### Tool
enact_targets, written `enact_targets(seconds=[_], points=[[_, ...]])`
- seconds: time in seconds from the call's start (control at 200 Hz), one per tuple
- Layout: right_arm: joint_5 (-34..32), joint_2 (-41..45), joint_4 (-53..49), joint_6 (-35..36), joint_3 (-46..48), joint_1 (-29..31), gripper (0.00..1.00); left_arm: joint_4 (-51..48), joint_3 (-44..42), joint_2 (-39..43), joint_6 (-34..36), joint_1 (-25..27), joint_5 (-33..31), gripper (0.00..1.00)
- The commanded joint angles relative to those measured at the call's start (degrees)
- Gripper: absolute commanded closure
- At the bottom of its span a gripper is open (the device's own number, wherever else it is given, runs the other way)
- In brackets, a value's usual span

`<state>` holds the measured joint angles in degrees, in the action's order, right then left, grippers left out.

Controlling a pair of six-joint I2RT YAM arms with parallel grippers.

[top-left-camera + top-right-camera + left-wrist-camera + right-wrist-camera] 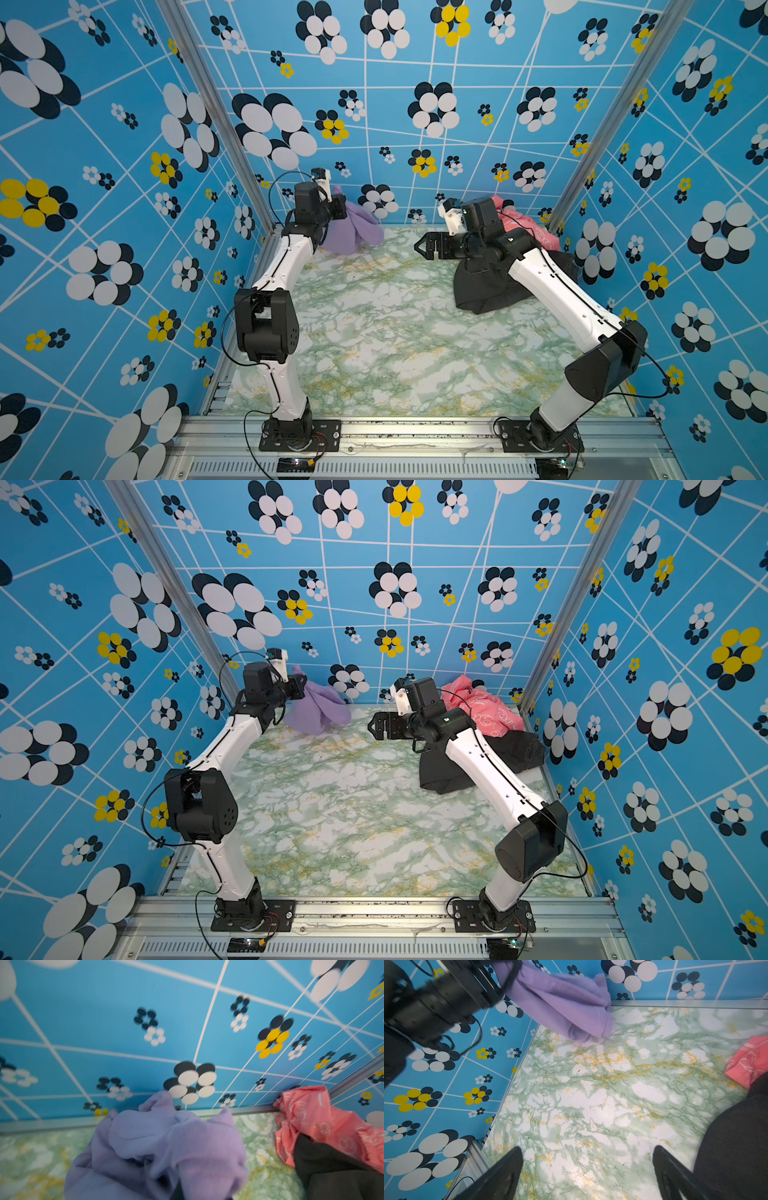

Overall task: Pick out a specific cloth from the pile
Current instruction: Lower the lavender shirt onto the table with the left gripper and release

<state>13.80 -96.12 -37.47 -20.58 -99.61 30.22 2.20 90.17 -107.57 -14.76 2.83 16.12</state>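
The cloth (353,228) hangs bunched from our left gripper (340,209), clamped shut on it by the far-left corner, lower folds reaching the table (374,332); it is held there, we judge, to keep it clear of the pile (505,725). Well apart at far right lie the pink cloth (536,235) and black cloth (486,286); our right gripper (419,246) hovers beside them, jaws wide apart, empty

Left tool (338,208) clamped; right tool (419,246) spread wide.
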Motion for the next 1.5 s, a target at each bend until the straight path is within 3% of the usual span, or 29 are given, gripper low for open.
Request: enact_targets(seconds=[0.0, 0.14, 0.3, 0.53, 0.695, 0.72, 0.75, 0.79, 0.994, 1.499], points=[[0.70, 0.22, -0.41, -0.64, 1.37, -0.33, 0.01, 3.86, -10.96, 5.31, 1.07, -0.46, -3.59, 1.00], [0.88, 0.04, -0.83, -0.83, 2.35, -0.36, 0.01, -1.36, -21.26, 8.27, -1.95, -0.46, -4.34, 0.97], [1.60, -0.40, -1.07, -0.87, 2.49, -0.34, 0.01, -7.40, -27.19, 9.80, -5.45, -0.46, -4.24, 0.87], [3.96, -2.19, -2.44, -0.01, 1.01, -0.33, 0.01, -12.92, -28.48, 11.96, -10.14, -0.61, -2.19, 0.53], [4.48, -1.95, -1.94, 0.06, 1.33, -0.33, 0.01, -11.73, -22.78, 15.98, -8.91, -0.68, -2.29, 0.39], [4.39, -1.74, -1.74, 0.01, 1.58, -0.32, 0.01, -11.94, -21.03, 16.30, -8.45, -0.72, -2.89, 0.34], [4.16, -1.51, -1.40, 0.00, 1.90, -0.27, 0.01, -12.50, -19.10, 16.57, -7.86, -0.64, -3.87, 0.21], [3.97, -1.20, -1.01, 0.01, 2.37, -0.33, 0.01, -13.42, -16.37, 16.56, -7.04, -0.64, -4.71, 0.15], [3.43, 0.07, 1.03, -1.26, 4.81, -0.34, 0.01, -14.59, -8.87, 12.83, -7.24, -0.41, -2.62, 0.10], [2.11, 4.43, 2.29, -3.05, 11.31, -0.33, 0.01, -9.14, -19.13, 4.15, -15.60, 3.23, -1.47, 0.01]])
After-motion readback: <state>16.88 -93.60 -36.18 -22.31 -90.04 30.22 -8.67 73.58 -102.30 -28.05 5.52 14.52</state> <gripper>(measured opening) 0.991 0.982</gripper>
